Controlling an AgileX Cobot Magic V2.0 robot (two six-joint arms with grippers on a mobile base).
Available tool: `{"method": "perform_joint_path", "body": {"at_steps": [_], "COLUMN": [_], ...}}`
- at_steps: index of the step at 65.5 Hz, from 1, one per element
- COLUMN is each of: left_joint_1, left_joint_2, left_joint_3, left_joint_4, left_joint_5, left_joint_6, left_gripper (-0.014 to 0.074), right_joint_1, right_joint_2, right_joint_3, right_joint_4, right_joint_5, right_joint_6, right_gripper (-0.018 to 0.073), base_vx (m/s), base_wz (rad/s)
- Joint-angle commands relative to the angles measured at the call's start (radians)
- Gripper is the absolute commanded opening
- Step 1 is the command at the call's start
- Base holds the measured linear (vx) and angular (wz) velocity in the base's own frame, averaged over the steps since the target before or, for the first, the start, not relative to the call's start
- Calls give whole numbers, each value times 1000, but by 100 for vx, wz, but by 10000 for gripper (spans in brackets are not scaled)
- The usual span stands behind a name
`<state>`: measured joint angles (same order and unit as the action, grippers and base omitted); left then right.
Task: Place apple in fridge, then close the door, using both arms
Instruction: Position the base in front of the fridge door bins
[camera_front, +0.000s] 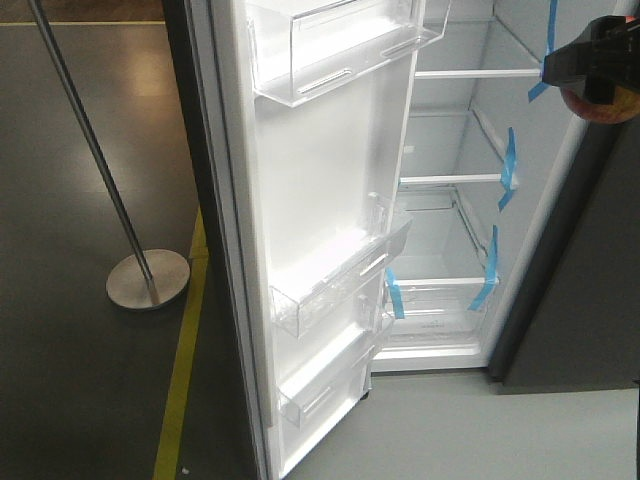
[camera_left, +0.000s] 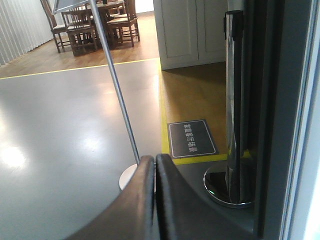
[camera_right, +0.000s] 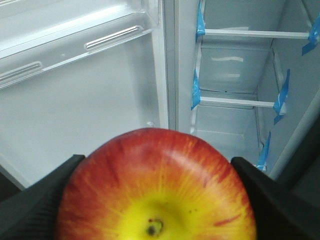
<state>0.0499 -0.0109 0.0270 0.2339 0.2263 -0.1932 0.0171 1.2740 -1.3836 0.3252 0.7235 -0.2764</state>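
Note:
My right gripper (camera_front: 603, 72) is shut on the red and yellow apple (camera_right: 156, 187), which also shows at the right edge of the front view (camera_front: 603, 104). It holds the apple in the air in front of the open fridge (camera_front: 455, 215), level with the upper shelves. The fridge door (camera_front: 310, 200) stands wide open on the left, its white inside and clear bins facing me. My left gripper (camera_left: 154, 162) is shut and empty, low beside the door's dark outer edge (camera_left: 272, 125). It does not show in the front view.
White shelves with blue tape strips (camera_front: 508, 165) line the fridge. A slanted metal pole on a round base (camera_front: 148, 278) stands left of the door, with a chrome post base (camera_left: 231, 185) near it. Yellow floor tape (camera_front: 185, 370) runs along the floor. Dark cabinet (camera_front: 580, 290) stands right of the fridge.

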Motion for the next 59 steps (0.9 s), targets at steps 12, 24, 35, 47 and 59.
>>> {"method": "perform_joint_path", "body": {"at_steps": [12,24,35,47,59], "left_joint_1": [-4,-4,-4,-4,-4], "left_joint_2": [-16,-16,-16,-16,-16], "left_joint_3": [15,15,15,15,15], "left_joint_4": [-5,-5,-5,-5,-5], "left_joint_5": [-76,-76,-76,-76,-76], "left_joint_6": [-4,-4,-4,-4,-4], "left_gripper": [-8,-8,-8,-8,-8], "right_joint_1": [-6,-6,-6,-6,-6], "right_joint_2": [-29,-29,-29,-29,-29], "right_joint_3": [-32,-32,-32,-32,-32], "right_joint_4": [13,13,13,13,13], "right_joint_5": [-75,-75,-75,-75,-75], "right_joint_6": [-9,-9,-9,-9,-9], "right_gripper": [141,141,141,141,141], "base_vx": [8,8,8,8,7], "base_wz": [-3,-2,-2,-1,0]}}
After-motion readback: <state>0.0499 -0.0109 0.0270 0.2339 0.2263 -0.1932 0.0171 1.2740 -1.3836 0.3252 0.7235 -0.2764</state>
